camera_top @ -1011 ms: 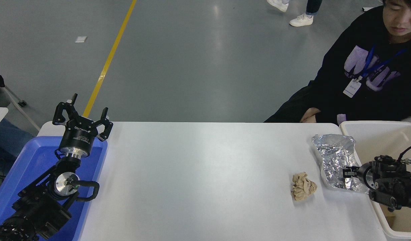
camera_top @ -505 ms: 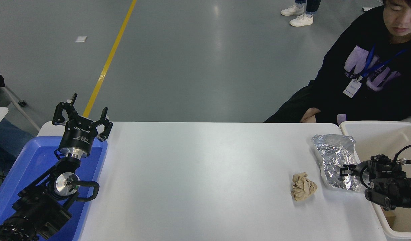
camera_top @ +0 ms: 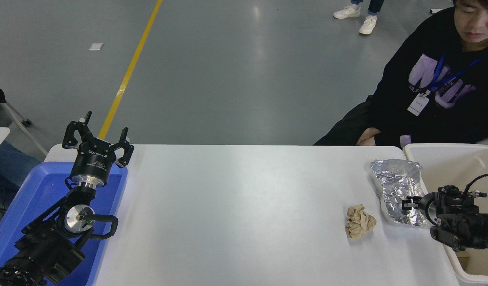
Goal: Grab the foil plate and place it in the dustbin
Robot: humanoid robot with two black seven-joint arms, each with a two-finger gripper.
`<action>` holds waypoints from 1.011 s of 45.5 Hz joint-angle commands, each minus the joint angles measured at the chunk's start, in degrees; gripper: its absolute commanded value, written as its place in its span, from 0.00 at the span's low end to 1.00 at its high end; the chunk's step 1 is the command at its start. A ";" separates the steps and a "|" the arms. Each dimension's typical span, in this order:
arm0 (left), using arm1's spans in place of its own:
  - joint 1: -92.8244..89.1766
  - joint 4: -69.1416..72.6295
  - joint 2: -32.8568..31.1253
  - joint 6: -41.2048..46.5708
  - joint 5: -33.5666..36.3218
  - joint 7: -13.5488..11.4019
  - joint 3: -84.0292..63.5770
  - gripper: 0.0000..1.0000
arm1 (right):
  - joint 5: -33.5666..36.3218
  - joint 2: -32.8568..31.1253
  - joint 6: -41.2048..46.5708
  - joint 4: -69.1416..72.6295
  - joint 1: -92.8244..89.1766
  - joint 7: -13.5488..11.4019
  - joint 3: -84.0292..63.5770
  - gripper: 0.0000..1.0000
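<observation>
So the foil plate (camera_top: 399, 190) is sitting on the white table (camera_top: 244, 206) over at the right side of the frame, crinkly silver thing, lying right up against the left wall of the dustbin (camera_top: 446, 153). The bin takes up the far right edge, cream-white with a beige inside.

The right gripper (camera_top: 405, 204) comes in from the right edge, reaching across the bin's rim, and its tip is over the lower end of the plate. Can't really tell if it's pinching the foil or not, the fingers are tiny and dark against all that shine.

Just left of the plate, a bit lower in the frame, there's a small tan crumpled paper ball (camera_top: 360, 227), close by but not touching.

The left gripper (camera_top: 97, 139) is parked way over at the lower left, above a blue tray (camera_top: 25, 194), with its fingers spread wide and nothing in them.

A person in a black sweatshirt (camera_top: 438, 95) sits at the upper right, behind the bin.
</observation>
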 commanded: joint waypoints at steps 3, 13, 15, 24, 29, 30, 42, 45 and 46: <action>0.00 0.01 0.00 0.00 0.00 0.00 0.02 0.98 | 0.01 -0.01 0.07 -0.10 -0.45 0.00 0.02 0.75; 0.00 0.01 0.00 0.00 0.00 0.00 -0.07 0.98 | 0.01 -0.01 0.07 0.25 -0.63 -0.09 -0.07 0.64; 0.00 0.01 0.00 0.00 0.00 0.00 0.02 0.98 | 0.01 -0.01 0.07 0.25 -0.63 -0.09 -0.07 0.62; 0.00 0.01 0.00 0.00 0.00 0.00 0.02 0.98 | 0.10 -0.18 0.15 0.34 -0.63 -0.09 0.02 0.55; 0.00 0.01 0.00 0.00 0.00 0.00 0.02 0.98 | 0.10 -0.27 0.15 0.34 -0.63 -0.09 0.11 0.55; 0.00 0.01 0.00 0.00 0.00 0.00 0.02 0.98 | 0.10 -0.27 0.15 0.34 -0.63 -0.09 0.11 0.55; 0.00 0.01 0.00 0.00 0.00 0.00 0.02 0.98 | 0.10 -0.36 0.15 0.34 -0.63 -0.09 0.11 0.54; 0.00 0.01 0.00 0.00 0.00 0.00 0.02 0.98 | 0.10 -0.45 0.16 0.42 -0.63 -0.09 0.11 0.52; 0.00 0.01 0.00 0.00 0.00 0.00 -0.06 0.98 | 0.10 -0.45 0.15 0.43 -0.63 -0.09 0.11 0.51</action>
